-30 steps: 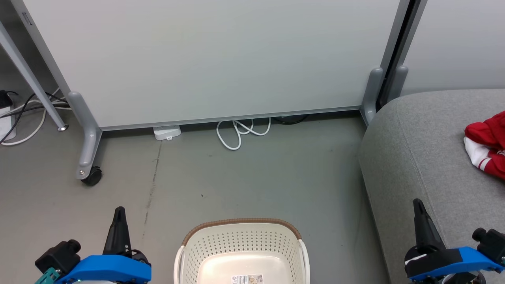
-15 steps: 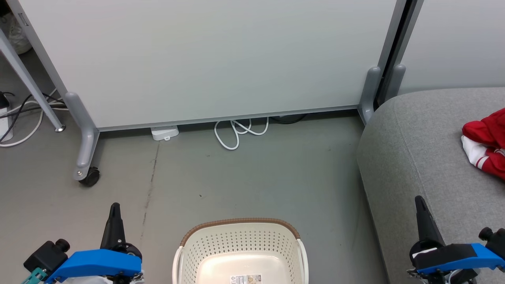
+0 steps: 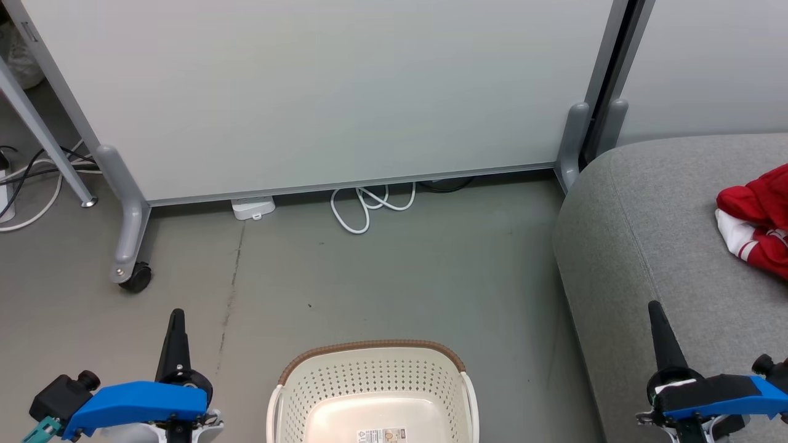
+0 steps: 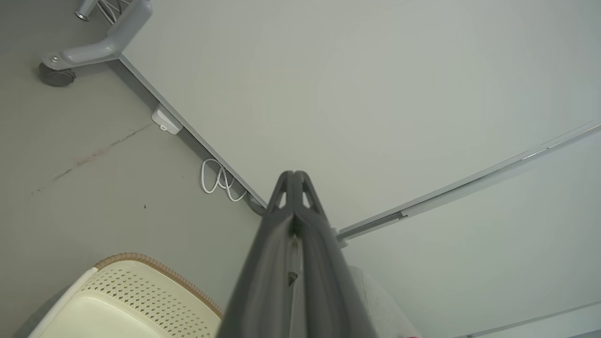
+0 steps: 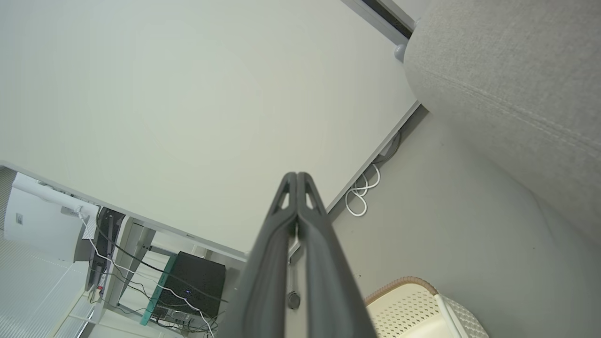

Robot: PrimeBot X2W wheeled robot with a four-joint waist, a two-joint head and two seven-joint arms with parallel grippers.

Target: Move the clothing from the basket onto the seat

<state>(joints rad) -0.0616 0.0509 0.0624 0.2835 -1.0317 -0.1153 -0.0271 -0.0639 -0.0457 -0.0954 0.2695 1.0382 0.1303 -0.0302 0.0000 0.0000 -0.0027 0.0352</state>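
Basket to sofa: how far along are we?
Done: red clothing lies on the seat, at the head view's right edge. The visible floor of the basket is bare but for a label. In hand: nothing; left gripper and right gripper are shut and empty. Left: probably little, but the basket's near part and the rest of the seat are cut off, so I cannot confirm everything made it.

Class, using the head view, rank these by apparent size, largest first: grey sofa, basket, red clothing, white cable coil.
1. grey sofa
2. basket
3. red clothing
4. white cable coil
The first three are cut by the frame; only visible parts count.
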